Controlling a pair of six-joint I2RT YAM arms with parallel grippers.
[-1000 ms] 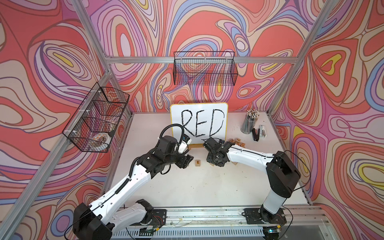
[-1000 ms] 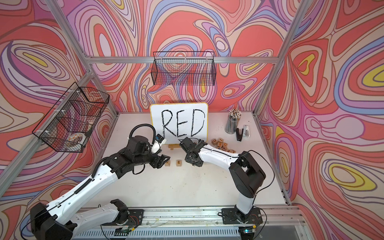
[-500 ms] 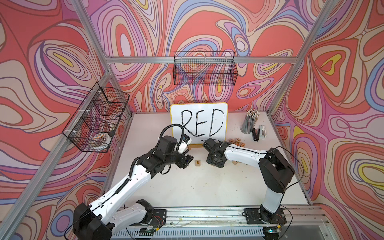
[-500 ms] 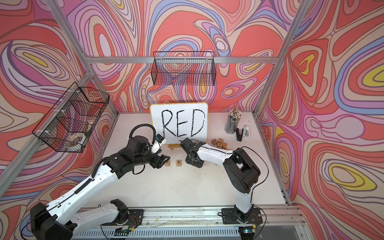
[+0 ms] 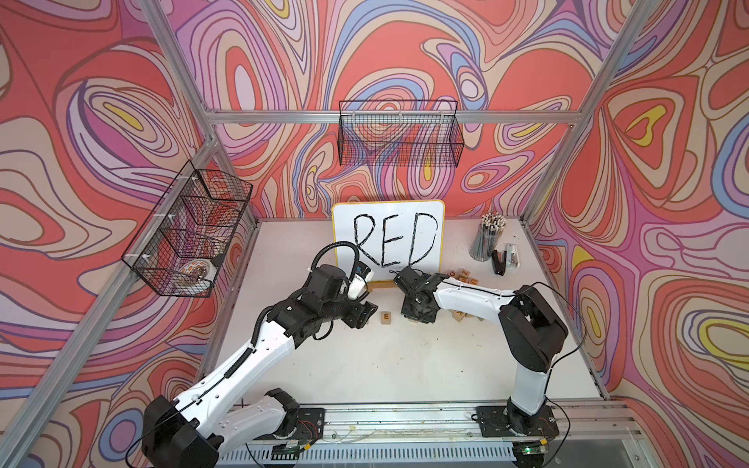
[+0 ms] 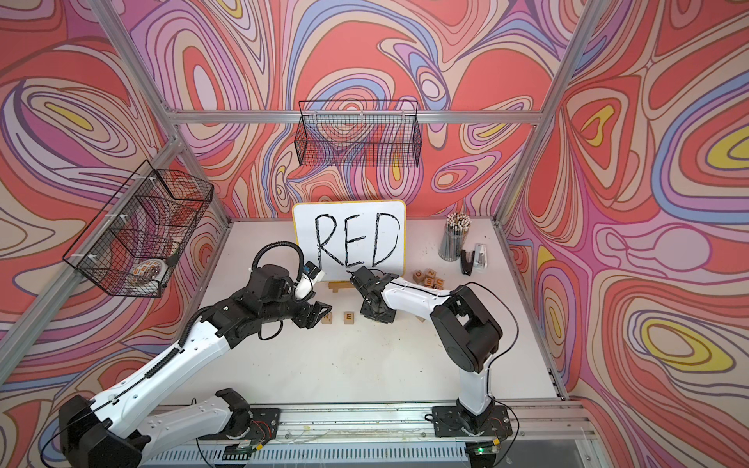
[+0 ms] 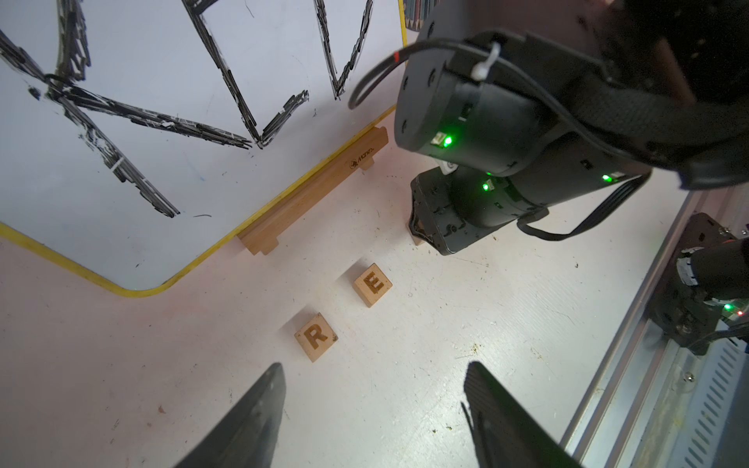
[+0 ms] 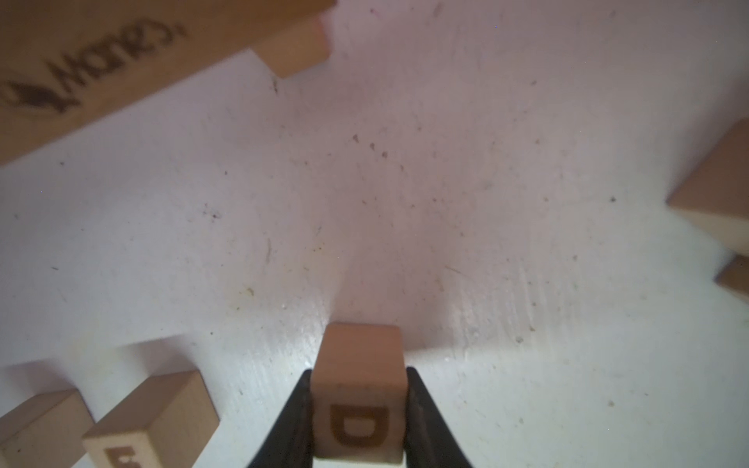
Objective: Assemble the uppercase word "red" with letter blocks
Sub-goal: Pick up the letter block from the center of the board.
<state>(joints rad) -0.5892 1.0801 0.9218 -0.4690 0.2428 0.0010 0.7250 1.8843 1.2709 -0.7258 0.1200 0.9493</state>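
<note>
D block (image 8: 358,409) in right hand (image 8: 358,375), open table (image 8: 486,202) beyond

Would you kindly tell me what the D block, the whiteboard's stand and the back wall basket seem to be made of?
D block: pale, matte, seemingly unvarnished wood; the brown letter looks printed or burnt in.
Stand: similar light wood, with a dark stamped logo.
Basket: thin black wire grid, probably coated metal.

A small light-wood cube printed E (image 6: 348,318) lies between the black left gripper (image 6: 319,314) and right gripper (image 6: 377,317), nearer than the white board (image 6: 348,208).
</note>
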